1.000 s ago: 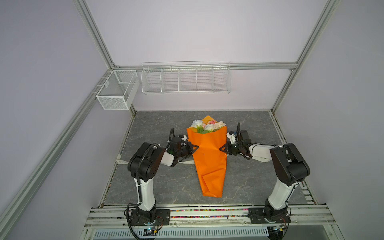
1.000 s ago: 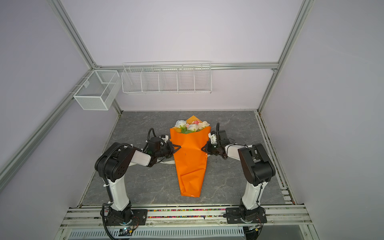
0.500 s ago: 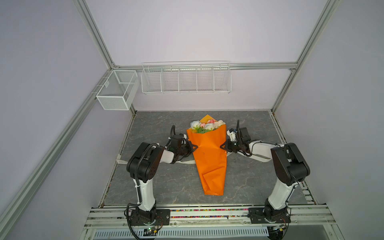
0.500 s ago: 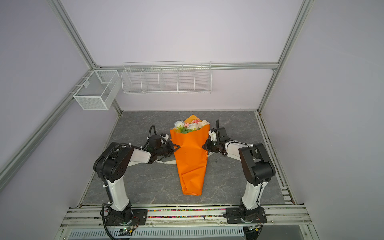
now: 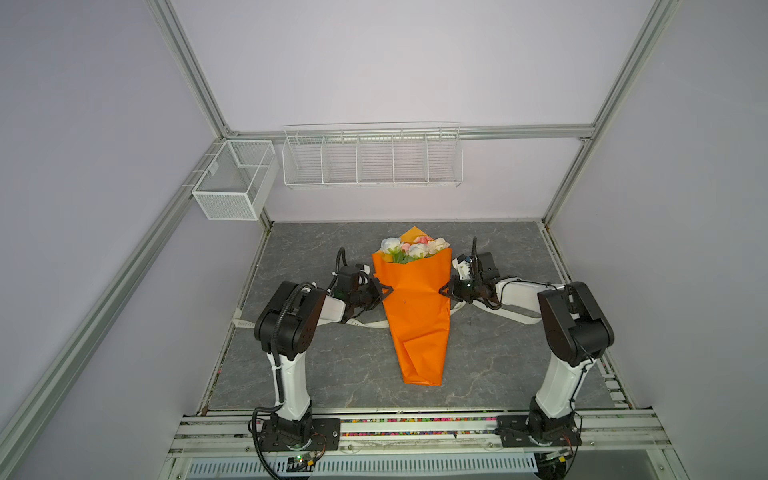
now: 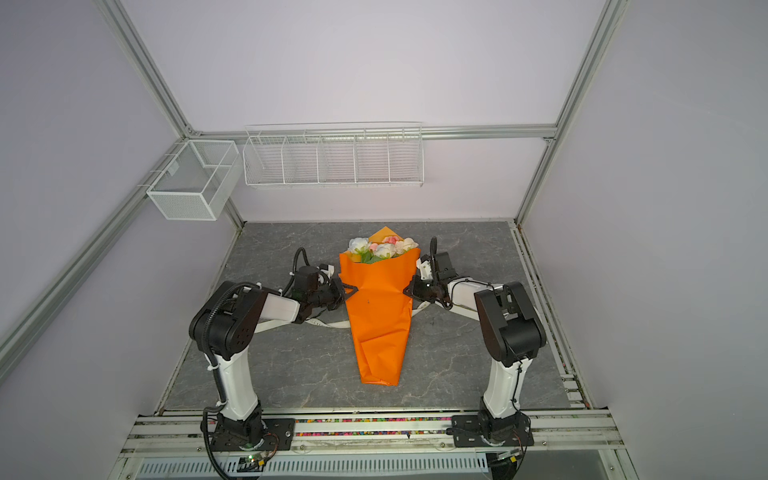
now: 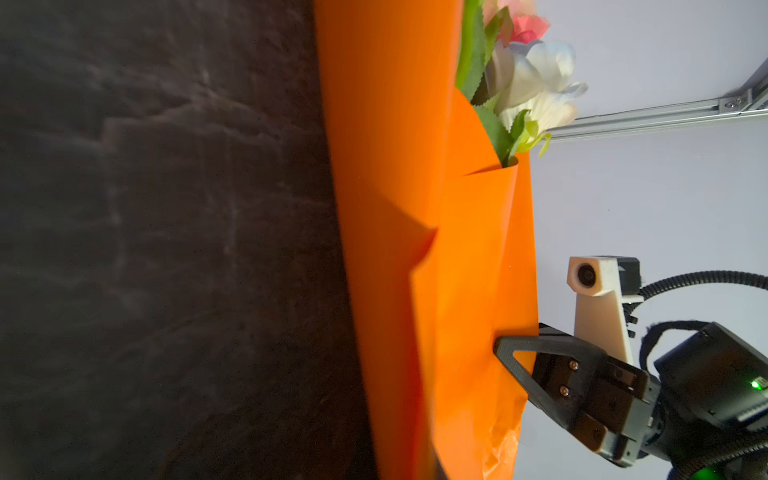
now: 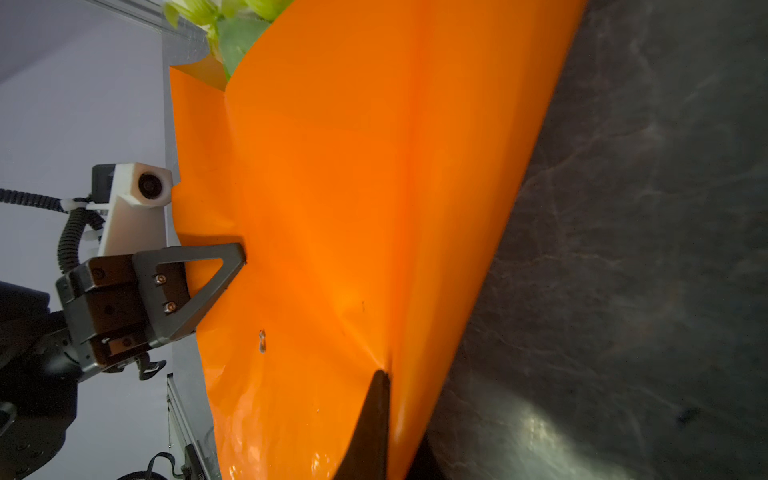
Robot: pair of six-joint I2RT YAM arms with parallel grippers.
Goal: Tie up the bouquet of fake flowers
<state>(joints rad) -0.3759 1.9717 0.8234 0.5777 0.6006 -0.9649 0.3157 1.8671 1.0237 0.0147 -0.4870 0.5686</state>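
Lying on the desk (image 5: 498,365), the bouquet of fake flowers (image 5: 415,249) sits inside the orange paper cone (image 5: 415,328) — left claw (image 5: 385,289) and right claw (image 5: 444,290), both closed, touch the cone's opposite side edges.

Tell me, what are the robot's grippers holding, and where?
Both pinch the orange paper: the left gripper its left edge, the right gripper its right edge, below the flowers.

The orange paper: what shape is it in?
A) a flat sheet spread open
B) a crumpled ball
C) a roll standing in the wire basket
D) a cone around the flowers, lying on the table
D: in a top view the orange paper tapers to a narrow end, lying on the table, with the bouquet of fake flowers poking from its wide end.
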